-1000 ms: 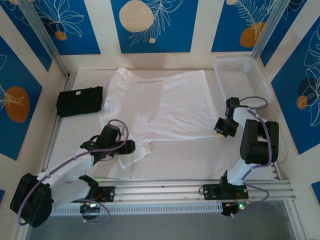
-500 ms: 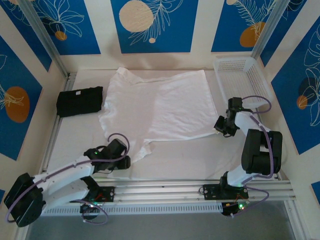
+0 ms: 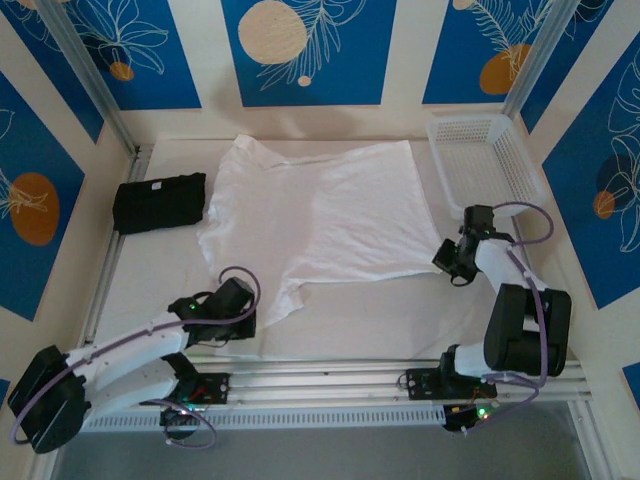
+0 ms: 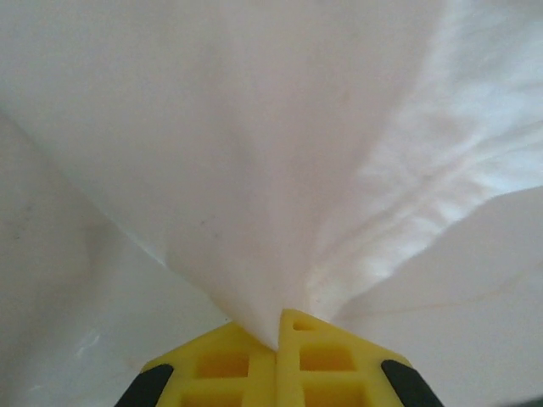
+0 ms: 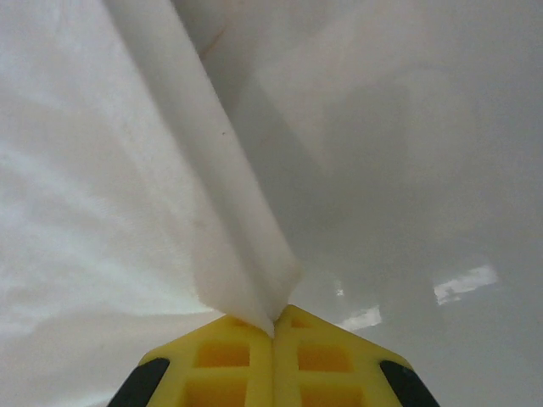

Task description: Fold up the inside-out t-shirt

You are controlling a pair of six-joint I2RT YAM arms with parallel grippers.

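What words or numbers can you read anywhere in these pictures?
No text can be read.
Black cloth: a tiny pale speck, maybe a tag, too small to read.
T-shirt: plain white, no print.
Basket: no label seen.
Wall panels: leaf and circle drawings, no letters.

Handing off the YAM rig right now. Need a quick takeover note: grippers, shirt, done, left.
Grippers: left gripper shut on the t-shirt at its near-left end; right gripper shut on the cloth edge at its near-right corner.
Things: t-shirt spread mostly flat on the table, with its near-left part drawn out toward the left gripper. Black garment lies at the left, white basket at the far right.
Done: both grips are on the cloth; no fold shows yet.
Left: all the folding.
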